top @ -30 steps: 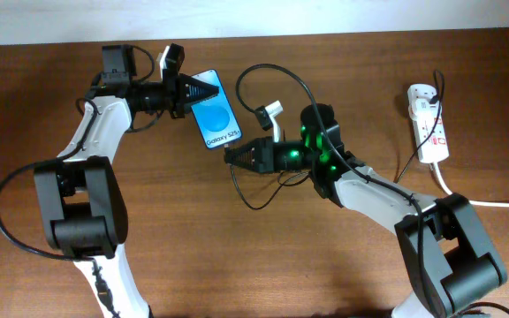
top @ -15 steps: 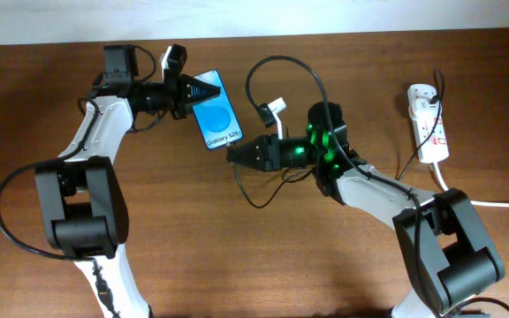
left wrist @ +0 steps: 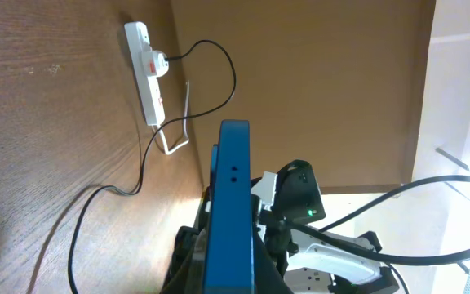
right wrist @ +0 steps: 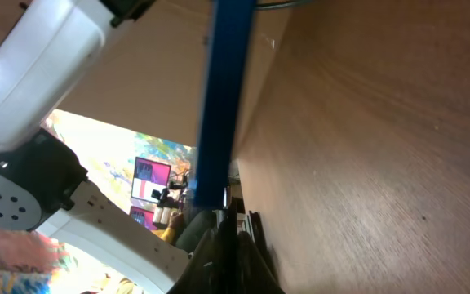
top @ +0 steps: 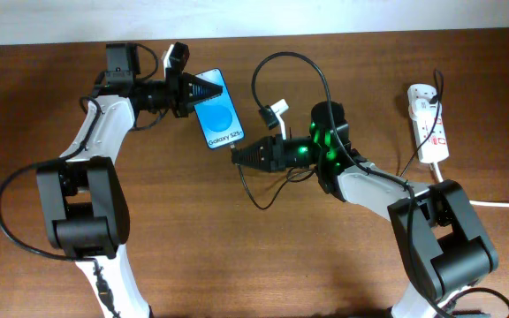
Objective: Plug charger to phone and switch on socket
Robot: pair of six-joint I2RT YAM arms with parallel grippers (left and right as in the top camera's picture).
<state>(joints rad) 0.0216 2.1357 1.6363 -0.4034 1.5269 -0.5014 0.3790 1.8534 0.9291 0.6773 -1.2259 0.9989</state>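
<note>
The phone point(top: 219, 119) is held off the table point(top: 193, 256), screen up. The left gripper point(top: 206, 91) is clamped on its plain end, the one away from the small text.

At the phone's text end, the right gripper point(top: 237, 154) has its fingers pinched together on the plug end of the charger point(top: 256, 205). In the right wrist view that tip sits right at the phone's lower edge, but I cannot tell whether it is seated in the port, so the plugging step looks in hand rather than finished.

Below the phone the thin black charger cable curls in a slack loop, then runs off toward the socket point(top: 429, 124). The socket lies well apart from the phone at the table's far right. The cable's other end appears plugged in there, and no gripper is near the red switches, so switching on is still left to do.

Against the frame a second ago, the right gripper has barely moved, and the phone is almost where it was. The socket lies as it did.
</note>
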